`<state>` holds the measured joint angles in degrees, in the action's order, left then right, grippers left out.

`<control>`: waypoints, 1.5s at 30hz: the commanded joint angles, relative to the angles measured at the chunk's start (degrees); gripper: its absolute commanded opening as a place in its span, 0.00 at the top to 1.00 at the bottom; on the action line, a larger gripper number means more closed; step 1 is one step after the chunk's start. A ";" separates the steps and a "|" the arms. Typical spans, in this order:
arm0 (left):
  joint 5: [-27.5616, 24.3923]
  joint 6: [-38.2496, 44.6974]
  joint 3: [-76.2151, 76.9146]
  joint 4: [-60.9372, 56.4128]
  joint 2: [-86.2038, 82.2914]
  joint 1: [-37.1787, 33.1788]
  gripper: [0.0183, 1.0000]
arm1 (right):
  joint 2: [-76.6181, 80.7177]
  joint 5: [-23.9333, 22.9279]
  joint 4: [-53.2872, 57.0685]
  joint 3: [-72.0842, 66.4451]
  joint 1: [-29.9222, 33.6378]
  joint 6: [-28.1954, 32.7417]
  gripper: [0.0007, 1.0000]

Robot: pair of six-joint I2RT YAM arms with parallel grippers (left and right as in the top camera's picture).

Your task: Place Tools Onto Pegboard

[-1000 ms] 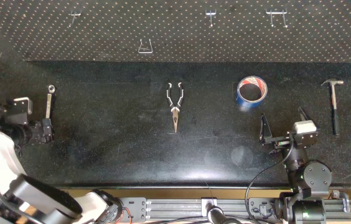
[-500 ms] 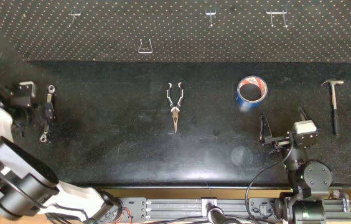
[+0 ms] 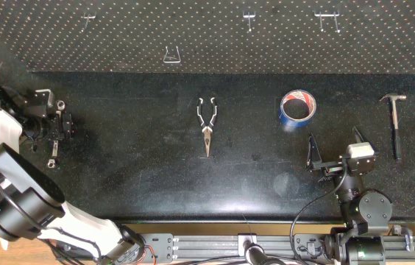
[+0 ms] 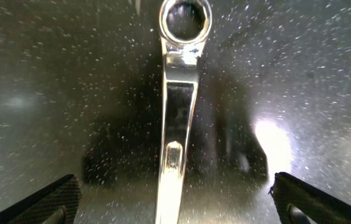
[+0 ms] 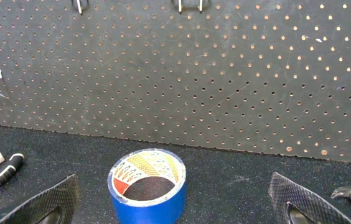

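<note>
Now the left gripper [image 4: 175, 202] hangs spread wide over the wrench [image 4: 178, 112]. Its shaft lies centred, running straight between both jaws.

Shiny silver wrench [image 4: 178, 124]; black, white-flecked surface [image 3: 156, 169]; blue tape [image 5: 147, 186], patterned red, white and yellow inside; dark pegboard [image 5: 225, 81] dotted with holes.

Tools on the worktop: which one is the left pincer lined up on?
The wrench, at the far left: its shank runs between the fingers of the open left pincer. The pliers, tape roll and hammer lie farther right.
</note>
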<state>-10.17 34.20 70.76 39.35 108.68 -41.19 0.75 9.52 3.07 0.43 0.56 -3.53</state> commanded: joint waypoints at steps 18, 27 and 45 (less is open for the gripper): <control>-0.81 -0.74 1.27 -0.98 2.34 0.02 0.44 | -0.42 -0.31 0.35 -0.20 -0.39 1.01 0.01; -0.83 -0.76 1.27 -0.61 2.34 0.02 0.92 | -0.42 -0.31 0.35 -0.20 -0.39 1.01 0.01; 0.02 -2.93 1.25 -2.71 -6.93 0.83 0.99 | -0.42 -0.31 0.35 -0.20 -0.39 1.01 0.01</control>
<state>-10.20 33.10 71.02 36.75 108.81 -40.80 0.75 9.52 3.07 0.43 0.56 -3.53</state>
